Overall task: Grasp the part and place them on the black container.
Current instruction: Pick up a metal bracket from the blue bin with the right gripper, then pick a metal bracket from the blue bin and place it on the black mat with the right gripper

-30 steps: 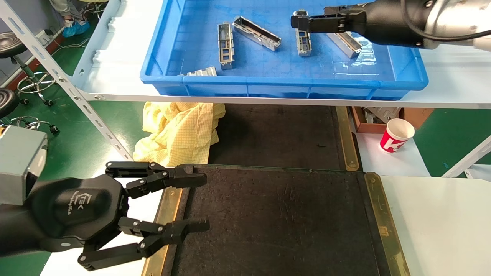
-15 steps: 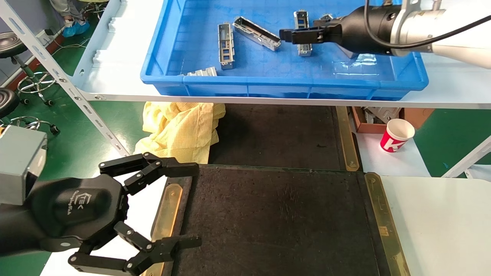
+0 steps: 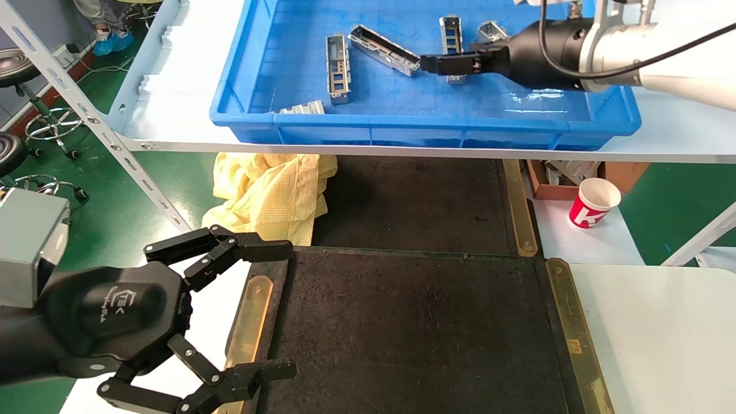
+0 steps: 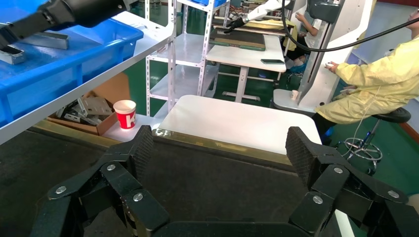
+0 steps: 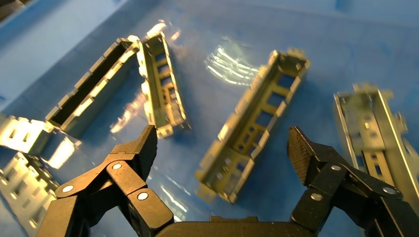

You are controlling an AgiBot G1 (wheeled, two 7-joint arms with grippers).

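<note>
Several grey metal parts lie in the blue crate (image 3: pixel 609 123) on the upper shelf. My right gripper (image 3: pixel 428 62) is open inside the crate, low over one part (image 3: pixel 450 29), which it partly hides. In the right wrist view this part (image 5: pixel 254 126) lies slantwise between the open fingers of my right gripper (image 5: pixel 222 148), untouched. The black container (image 3: pixel 414 333) lies flat below, with brass strips along its sides and nothing on it. My left gripper (image 3: pixel 286 310) is open wide and empty over the container's left edge; the left wrist view shows my left gripper (image 4: pixel 222 153) above the container's black surface (image 4: pixel 207 187).
Other parts lie in the crate (image 3: pixel 338 69) (image 3: pixel 384 50) (image 3: pixel 299 107) (image 5: pixel 162 91) (image 5: pixel 380 133). A yellow cloth (image 3: pixel 270 195) lies under the shelf at the left. A red paper cup (image 3: pixel 595 202) stands at the right. A slanted shelf post (image 3: pixel 98 129) runs at the left.
My right gripper has moved left and lower in the crate, over the part. My left gripper has opened wider and shifted slightly left.
</note>
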